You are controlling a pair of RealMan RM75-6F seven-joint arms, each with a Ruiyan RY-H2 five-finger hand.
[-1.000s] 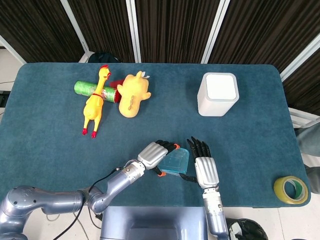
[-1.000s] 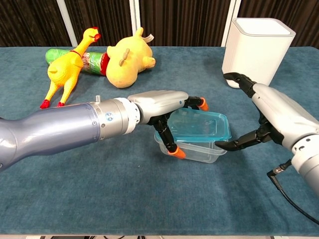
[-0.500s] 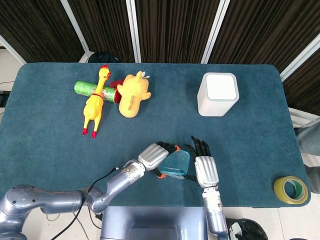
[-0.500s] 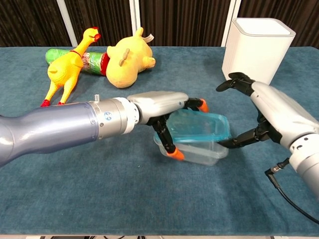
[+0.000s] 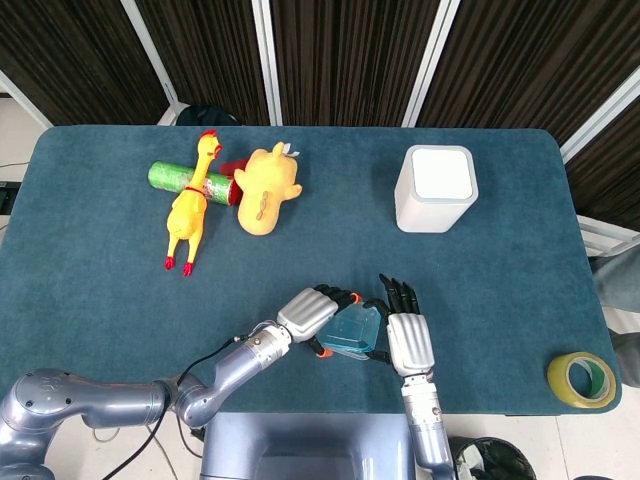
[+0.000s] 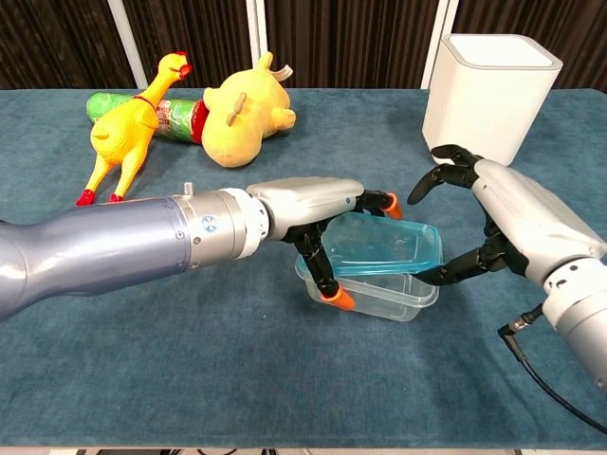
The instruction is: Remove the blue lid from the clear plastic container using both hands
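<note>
The clear plastic container point(image 6: 379, 296) sits near the table's front edge. Its blue lid point(image 6: 384, 245) is tilted, and the right side is raised off the rim. My left hand point(image 6: 308, 204) grips the container's left end, with fingers over the lid's far edge and the thumb low on the front corner. My right hand point(image 6: 503, 213) is at the right end; its thumb touches the container's rim under the lid and its fingers curl above without touching. In the head view the lid point(image 5: 352, 328) shows between the left hand point(image 5: 308, 312) and the right hand point(image 5: 408, 340).
A white box point(image 6: 488, 90) stands behind the right hand. A yellow rubber chicken point(image 6: 128, 128), a green can point(image 6: 171, 114) and a yellow plush toy point(image 6: 247, 114) lie at the back left. A tape roll point(image 5: 582, 379) lies at the front right corner.
The lid's right side is still up off the container. The right hand has shifted slightly left and its fingers have curled in over the lid. The left hand keeps its grip.
</note>
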